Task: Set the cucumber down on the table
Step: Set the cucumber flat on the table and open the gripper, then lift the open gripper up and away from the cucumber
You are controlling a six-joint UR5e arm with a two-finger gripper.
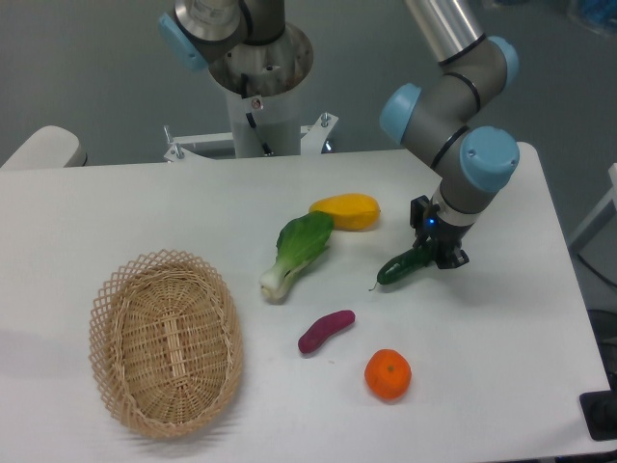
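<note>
The dark green cucumber (pixel 398 269) is at the right of the white table (pixel 501 338), tilted, with its thin stem tip pointing down-left near the surface. My gripper (pixel 434 254) is shut on the cucumber's upper right end; the fingers cover that end. Whether the cucumber's lower tip touches the table cannot be told.
A leafy bok choy (pixel 297 253) and a yellow mango-like fruit (pixel 346 211) lie left of the cucumber. A purple sweet potato (pixel 326 330) and an orange (pixel 388 374) lie in front. A wicker basket (pixel 166 341) stands at the front left.
</note>
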